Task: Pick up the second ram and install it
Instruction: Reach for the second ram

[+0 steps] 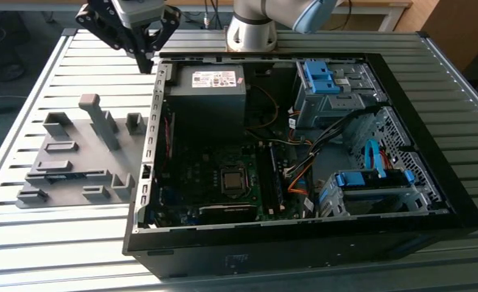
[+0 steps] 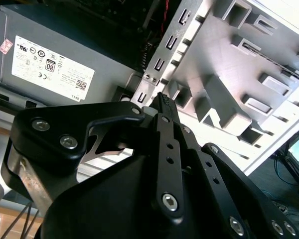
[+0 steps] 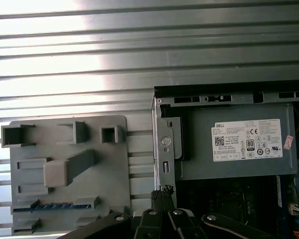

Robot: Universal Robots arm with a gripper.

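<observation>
Pinched shut on nothing, the end effector (image 1: 146, 61) hovers over the computer case's (image 1: 263, 255) corner, with the second ram (image 3: 55, 205) unpicked in the grey fixture (image 3: 114, 174) beside that case.

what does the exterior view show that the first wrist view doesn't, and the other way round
The exterior view adds the far end of the open computer case, its front drive cage with a blue cable, and the arm's base.

The first wrist view adds a close look at the screw in the case's metal flange.

Both show the gripper, shut and empty, by the case's corner, the power supply, and the grey holder with the second ram lying in its slot.
</observation>
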